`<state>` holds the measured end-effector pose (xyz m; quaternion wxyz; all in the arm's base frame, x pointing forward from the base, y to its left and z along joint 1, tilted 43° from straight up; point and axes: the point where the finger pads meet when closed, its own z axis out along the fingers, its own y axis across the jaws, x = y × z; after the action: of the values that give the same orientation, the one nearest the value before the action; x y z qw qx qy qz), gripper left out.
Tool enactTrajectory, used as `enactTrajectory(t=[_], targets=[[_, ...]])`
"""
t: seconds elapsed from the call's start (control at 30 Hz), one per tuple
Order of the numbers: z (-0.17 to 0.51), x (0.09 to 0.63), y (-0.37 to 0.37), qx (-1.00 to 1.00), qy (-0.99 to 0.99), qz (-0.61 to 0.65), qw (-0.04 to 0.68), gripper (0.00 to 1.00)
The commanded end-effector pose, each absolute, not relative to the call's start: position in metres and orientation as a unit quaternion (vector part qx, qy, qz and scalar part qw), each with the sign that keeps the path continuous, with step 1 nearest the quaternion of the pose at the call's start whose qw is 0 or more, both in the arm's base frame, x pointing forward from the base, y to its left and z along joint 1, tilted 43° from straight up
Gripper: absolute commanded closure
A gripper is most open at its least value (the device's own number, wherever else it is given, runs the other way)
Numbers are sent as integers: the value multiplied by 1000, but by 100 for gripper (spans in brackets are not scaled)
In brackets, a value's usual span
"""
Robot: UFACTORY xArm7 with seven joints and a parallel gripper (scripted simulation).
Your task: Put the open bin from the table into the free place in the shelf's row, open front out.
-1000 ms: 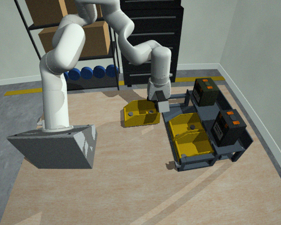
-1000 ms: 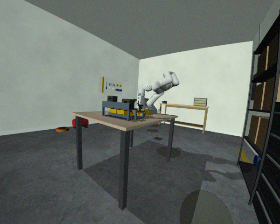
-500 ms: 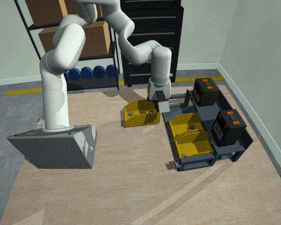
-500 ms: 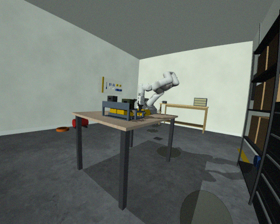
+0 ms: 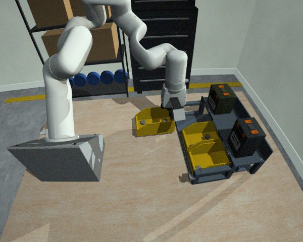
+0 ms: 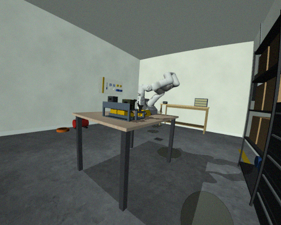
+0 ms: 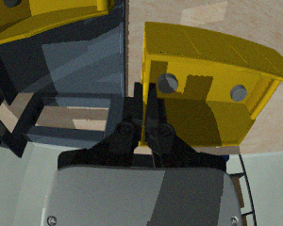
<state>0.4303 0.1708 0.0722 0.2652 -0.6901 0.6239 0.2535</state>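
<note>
The gripper [image 7: 143, 127] is closed on the thin side wall of the yellow bin [image 5: 153, 122], dark fingers pinching it. The smooth, wedge-fronted bin is held just above the wood-grain table [image 5: 120, 195], just beside the grey shelf [image 5: 211, 177], holding two grey discs [image 7: 168, 83]. Two matching bins [image 5: 203, 148] occupy the shelf row.

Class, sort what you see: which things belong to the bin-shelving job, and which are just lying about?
Job: yellow open plastic bin just above the table, its wall clamped in the dark gripper; grey shelf unit; two yellow shelved bins.
Lying about: two dark cases with orange tabs; brown cardboard cartons; blue discs; black drawer cabinet.
</note>
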Motion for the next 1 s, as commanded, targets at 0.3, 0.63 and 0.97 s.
enactTrajectory(t=[0.3, 0.63, 0.97], targets=[[74, 442, 170, -689, 625, 252, 267, 100], [74, 450, 171, -689, 625, 252, 267, 100], [74, 452, 171, -689, 625, 252, 267, 100]])
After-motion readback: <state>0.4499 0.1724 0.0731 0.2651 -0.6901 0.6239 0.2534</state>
